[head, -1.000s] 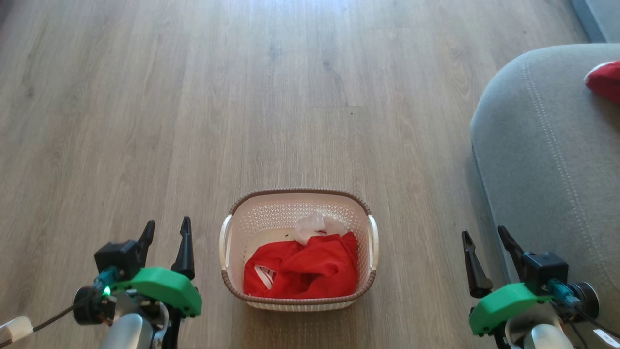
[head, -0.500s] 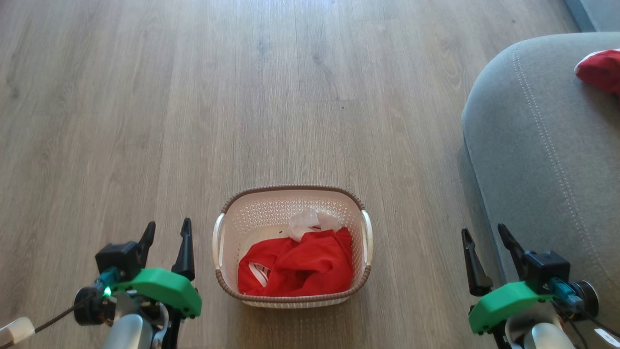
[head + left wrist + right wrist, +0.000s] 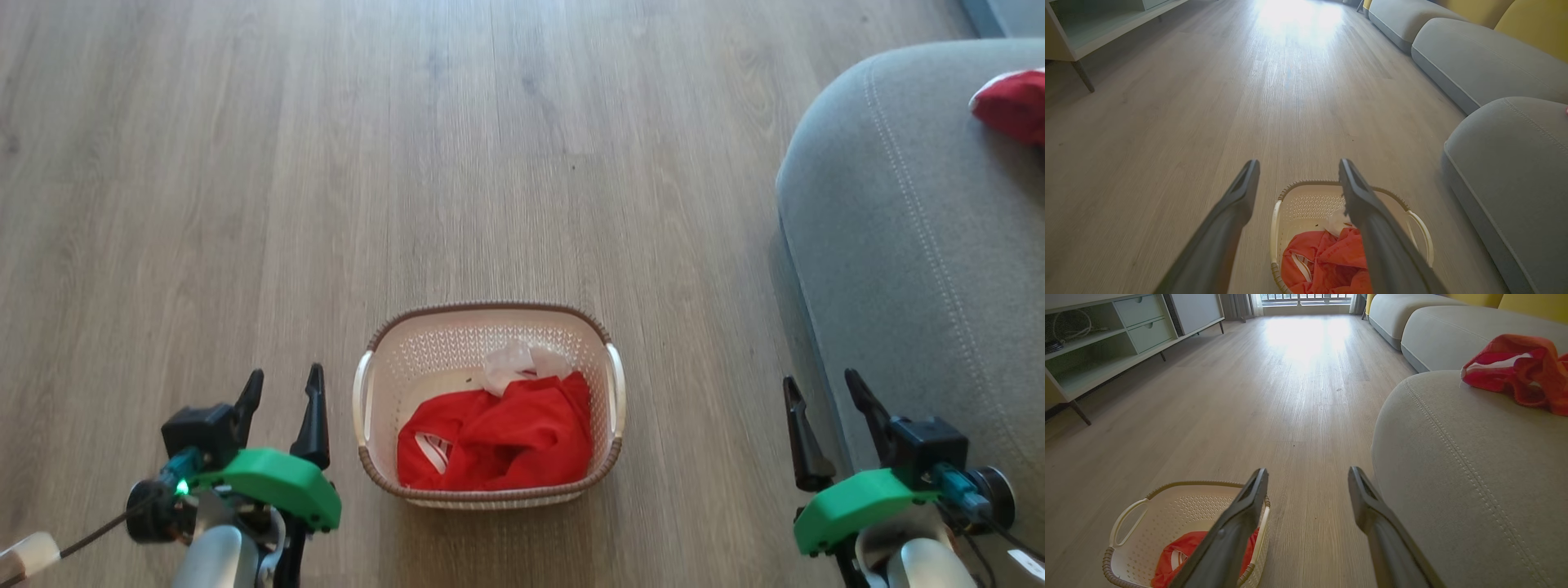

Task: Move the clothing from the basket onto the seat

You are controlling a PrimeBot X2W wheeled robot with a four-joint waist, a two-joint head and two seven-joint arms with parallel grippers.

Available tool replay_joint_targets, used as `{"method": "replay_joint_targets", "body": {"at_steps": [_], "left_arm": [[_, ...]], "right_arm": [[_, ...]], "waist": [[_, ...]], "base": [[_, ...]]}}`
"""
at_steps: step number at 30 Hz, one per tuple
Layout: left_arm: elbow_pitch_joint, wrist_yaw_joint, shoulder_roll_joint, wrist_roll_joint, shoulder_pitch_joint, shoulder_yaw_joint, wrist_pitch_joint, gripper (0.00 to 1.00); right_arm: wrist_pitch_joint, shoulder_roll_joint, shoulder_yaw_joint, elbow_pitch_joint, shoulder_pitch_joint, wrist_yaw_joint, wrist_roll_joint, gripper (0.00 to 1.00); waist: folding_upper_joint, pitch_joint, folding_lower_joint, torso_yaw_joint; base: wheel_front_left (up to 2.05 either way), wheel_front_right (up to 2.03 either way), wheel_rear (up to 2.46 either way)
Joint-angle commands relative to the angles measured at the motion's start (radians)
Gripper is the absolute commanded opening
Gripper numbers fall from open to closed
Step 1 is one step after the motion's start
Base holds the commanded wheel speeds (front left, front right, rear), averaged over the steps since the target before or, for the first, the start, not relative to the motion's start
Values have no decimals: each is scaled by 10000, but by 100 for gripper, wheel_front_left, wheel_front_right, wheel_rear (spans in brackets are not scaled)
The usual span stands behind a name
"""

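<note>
Head cam and both grippers are shifting; L gripper (image 3: 284, 373) and R gripper (image 3: 820, 378) are hanging spread, empty, either side of the basket (image 3: 490, 309), clothing (image 3: 506, 433) (maybe >1 piece) lying inside, so no grab starting.

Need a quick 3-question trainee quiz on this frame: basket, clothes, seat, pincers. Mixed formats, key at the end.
1. True or false: a red garment already lies on the seat.
2. Multiple choice: the basket, with red clothing in it, is: A) on the seat; B) on the floor, between the two pincers in the head view; C) held up by a pincer.
3. Fill in: the left pincer and the right pincer are both ___ (open/shut) and hold nothing.

Key: 1 true; 2 B; 3 open.
</note>
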Motion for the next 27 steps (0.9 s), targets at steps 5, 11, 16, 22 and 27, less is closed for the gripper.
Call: {"method": "replay_joint_targets", "body": {"at_steps": [5, 11, 16, 22, 27], "left_arm": [[-270, -169, 26, 227, -823, 437, -128, 100], [-220, -333, -25, 390, -1599, 305, -128, 100], [-80, -485, -73, 586, -2670, -56, -128, 100], [506, -659, -140, 1009, -4297, -910, 99, 100], [1585, -678, -219, 1132, -5724, -1635, 945, 100]], "right_arm": [[-135, -32, 82, -498, -602, -4, 59, 100], [-135, -32, -211, -866, -1151, -4, 54, 100], [-135, -32, -551, -1318, -1940, -4, 10, 100], [-135, -32, -811, -1864, -2955, -4, -97, 100], [-135, -32, -879, -2230, -3507, -4, -241, 100]], "waist": [[-1, 597, 0, -90], [-1, 1832, 0, -163], [-1, 3392, 0, -243], [-1, 5246, 0, -369], [-1, 6366, 0, -412]], "base": [[0, 0, 0], [0, 0, 0], [0, 0, 0], [0, 0, 0], [0, 0, 0]]}}
